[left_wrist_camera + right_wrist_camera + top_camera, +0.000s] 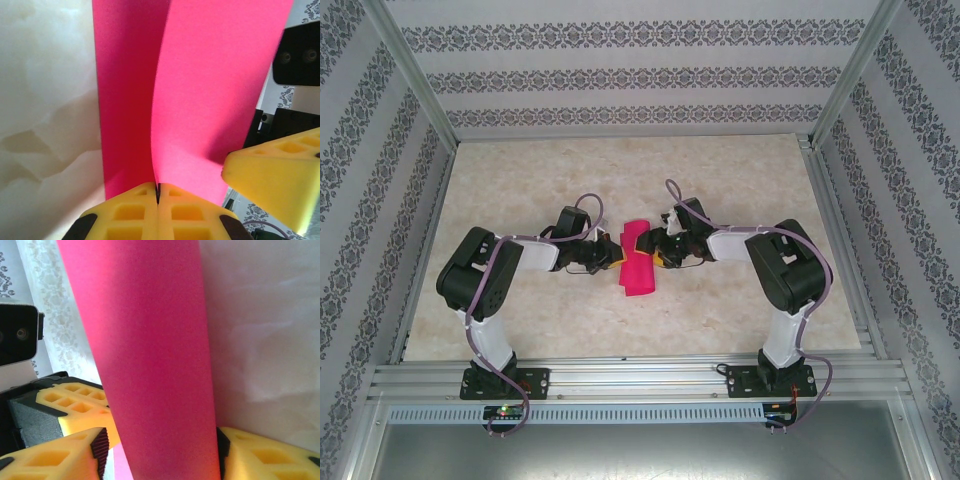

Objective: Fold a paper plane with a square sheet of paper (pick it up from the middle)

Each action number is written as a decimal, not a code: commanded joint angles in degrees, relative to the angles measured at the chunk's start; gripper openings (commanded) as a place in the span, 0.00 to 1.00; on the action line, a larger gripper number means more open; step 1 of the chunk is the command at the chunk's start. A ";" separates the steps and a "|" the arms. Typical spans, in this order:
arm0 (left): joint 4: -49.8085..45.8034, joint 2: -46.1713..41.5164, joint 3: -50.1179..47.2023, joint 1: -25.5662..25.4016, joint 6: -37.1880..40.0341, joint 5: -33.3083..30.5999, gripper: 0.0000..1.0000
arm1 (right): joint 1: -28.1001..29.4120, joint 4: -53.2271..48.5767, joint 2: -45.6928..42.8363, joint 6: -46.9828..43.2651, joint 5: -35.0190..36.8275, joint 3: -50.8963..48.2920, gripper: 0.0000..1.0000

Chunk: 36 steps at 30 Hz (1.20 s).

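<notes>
The square sheet of paper (pixel 636 262) is magenta-pink and lies folded over on itself in the middle of the table, between both arms. My left gripper (pixel 612 252) is shut on its left edge; in the left wrist view the yellow jaws (pixel 158 192) meet with the sheet (pixel 210 100) pinched between them and curving upward. My right gripper (pixel 658 248) reaches in from the right. Its jaws (pixel 160 455) stand apart on either side of the bulging fold of paper (pixel 150 350). The right pad touches the paper, and a narrow gap shows at the left pad.
The table top (pixel 740 300) is pale marble-patterned, fenced by aluminium rails and patterned walls. The two grippers are close together: a right fingertip (pixel 275 175) shows in the left wrist view, and the left gripper's yellow finger (pixel 75 400) shows in the right wrist view.
</notes>
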 commanded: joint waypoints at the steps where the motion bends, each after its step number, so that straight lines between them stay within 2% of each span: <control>1: -1.10 -2.41 -0.57 -0.85 -0.59 -0.67 0.07 | 0.94 -0.45 0.22 -1.59 -0.90 1.38 0.55; 5: -2.84 -4.99 -0.67 -0.89 0.12 -2.29 0.14 | 0.97 -1.50 -1.65 -1.64 0.68 1.49 0.46; 6: -3.70 -5.88 -0.63 -0.83 0.56 -2.99 0.19 | 0.96 -1.59 -2.19 -1.56 1.02 1.43 0.43; 12: -13.61 -13.76 -0.36 -0.81 4.63 -12.59 0.40 | 0.88 -2.28 -6.24 0.01 5.41 0.65 0.39; 16: -18.12 -17.69 -0.39 -0.85 6.06 -18.03 0.44 | 1.05 3.96 -6.89 5.21 7.26 -1.65 0.38; 23: -21.05 -20.48 -0.36 -0.72 6.83 -20.50 0.45 | 1.57 17.71 -5.80 14.98 9.71 -3.70 0.38; 28: -21.15 -21.34 -0.39 -0.77 7.73 -20.51 0.48 | 3.91 11.83 -5.15 13.72 16.65 -2.58 0.41; 36: -21.12 -19.38 0.18 -0.76 8.82 -18.83 0.48 | 4.74 -8.75 -2.69 3.02 18.04 3.61 0.52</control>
